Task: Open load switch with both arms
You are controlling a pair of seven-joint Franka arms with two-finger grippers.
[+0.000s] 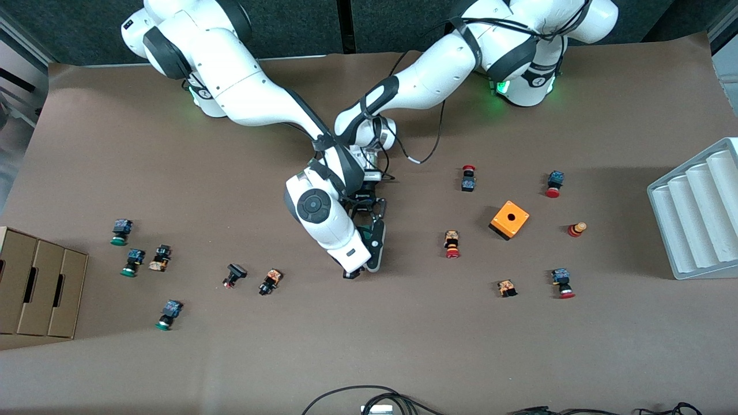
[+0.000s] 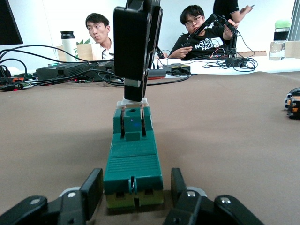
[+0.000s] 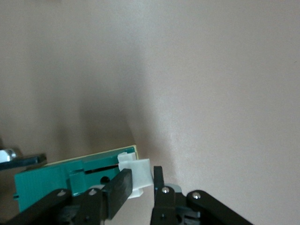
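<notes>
Room: dark panels along the robots' edge of the counter; the left wrist view shows a white desk (image 2: 262, 63) littered with cables, and two seated men (image 2: 197, 28).

Brown matte counter (image 1: 403, 346), plain paper-like cover, a few soft creases, black cables (image 1: 369, 397) at the edge nearest the front camera.

Both arms reach in and meet mid-counter. Right arm (image 1: 230, 80) crosses over left arm (image 1: 438, 80).

Grey ridged tray (image 1: 697, 207) well away from the pincers, at the left arm's end. Cardboard drawer box (image 1: 40, 288) well away, at the right arm's end.

Orange cube box (image 1: 509, 219), hole on top, well apart from the pincers toward the left arm's end.

Load switch (image 1: 376, 239), dark green, lies flat on the counter mid-table, lengthwise between the two pincers.

Left pincer (image 1: 369, 216) low at the counter, pinching the switch's end that lies farther from the front camera, one finger (image 2: 93, 183) on each side of the block.

Right pincer (image 1: 358, 271) comes down on the switch's other end, partly open around the white sliding piece (image 3: 140, 171), which sticks out of the green body.

Push buttons scattered: green-capped ones (image 1: 134, 262) well apart from the pincers toward the right arm's end, red-capped ones (image 1: 452, 244) toward the left arm's end, one near the pincers.
</notes>
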